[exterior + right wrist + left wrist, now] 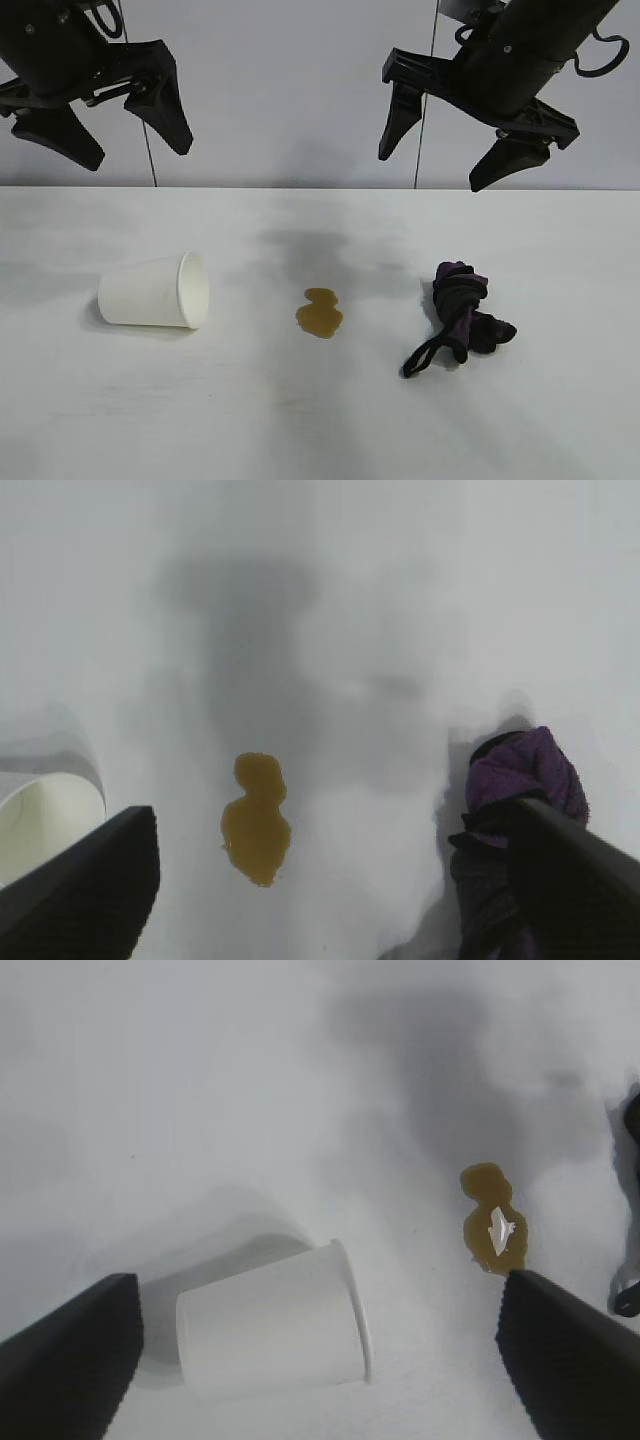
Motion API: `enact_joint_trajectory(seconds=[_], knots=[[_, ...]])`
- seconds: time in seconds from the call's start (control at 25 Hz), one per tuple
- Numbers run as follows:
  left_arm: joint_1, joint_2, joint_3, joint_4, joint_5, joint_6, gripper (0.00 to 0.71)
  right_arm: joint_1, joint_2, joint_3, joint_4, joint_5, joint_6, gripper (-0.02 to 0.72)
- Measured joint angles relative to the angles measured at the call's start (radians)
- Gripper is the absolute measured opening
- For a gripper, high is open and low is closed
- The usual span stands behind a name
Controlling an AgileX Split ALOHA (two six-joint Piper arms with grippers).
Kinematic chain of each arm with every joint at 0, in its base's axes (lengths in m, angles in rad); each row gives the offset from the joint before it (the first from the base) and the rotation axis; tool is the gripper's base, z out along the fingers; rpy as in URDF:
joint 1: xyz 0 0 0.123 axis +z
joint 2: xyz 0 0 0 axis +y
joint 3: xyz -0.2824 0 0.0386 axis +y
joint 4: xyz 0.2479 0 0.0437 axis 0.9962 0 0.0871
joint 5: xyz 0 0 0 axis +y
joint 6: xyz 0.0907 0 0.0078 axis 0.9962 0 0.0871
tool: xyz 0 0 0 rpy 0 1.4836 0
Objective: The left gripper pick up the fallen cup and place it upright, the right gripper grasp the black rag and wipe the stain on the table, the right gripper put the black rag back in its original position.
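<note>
Rag (460,315): black with purple folds, bunched on the table (320,430) toward the right, its looped tail trailing forward; untouched.

Stain (319,312): amber, two-lobed, mid-table between rag and cup, touching neither.

Cup (155,291): white paper, lying on its side at left, mouth turned toward the stain, base pointing away from it.

Left gripper (113,133): raised well above the cup, fingers spread wide, holding nothing.

Right gripper (446,154): raised above the rag's side of the table, fingers likewise spread and empty.

Step in hand, as judged: righting the cup. Advice: lower the left gripper so its fingers straddle the cup's wall near the middle. Close gently, since thin paper will likely crush or roll under a hard pinch. Lift before tipping it upright, and set it down clear of the stain.
</note>
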Motion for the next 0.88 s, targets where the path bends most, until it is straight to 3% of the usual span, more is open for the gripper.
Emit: enact_joint_trajectory(seconds=[0.76,0.88], knots=[[0.0,0.0,0.0,-0.02,0.0,0.0,0.694,0.0,0.0,0.0,0.0,0.001,0.0,0.652],[0.0,0.0,0.0,-0.019,0.043,0.0,0.694,0.0,0.0,0.0,0.0,0.003,0.0,0.652]])
